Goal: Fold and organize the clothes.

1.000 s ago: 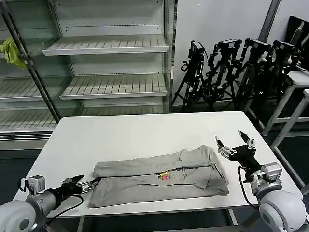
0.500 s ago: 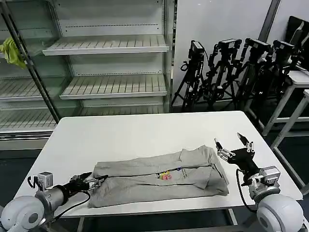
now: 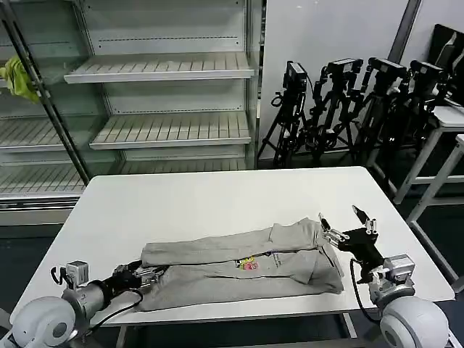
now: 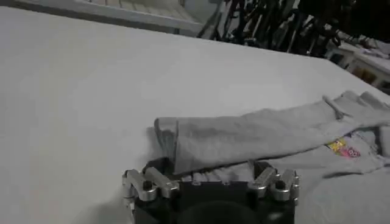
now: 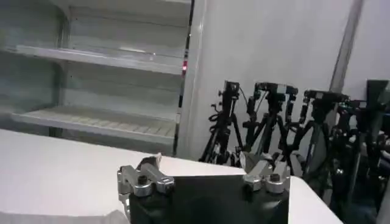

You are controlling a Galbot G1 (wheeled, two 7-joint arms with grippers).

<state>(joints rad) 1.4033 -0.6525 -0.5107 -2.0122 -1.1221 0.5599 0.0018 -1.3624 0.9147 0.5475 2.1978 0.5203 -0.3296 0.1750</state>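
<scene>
Grippers (image 3: 148,275) (image 3: 346,223) at T-shirt (image 3: 239,264) ends

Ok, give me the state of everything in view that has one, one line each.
T-shirt: folded lengthwise into a long band, flat on the table, cartoon print showing.
Left tool: open, low at the shirt's left end, fabric edge between its fingers.
Right tool: open, raised at the shirt's right end, holding nothing.
Yellow-green cloth: bunched, on the shelf unit at the far left.
Tripods: upright, beyond the table.
</scene>
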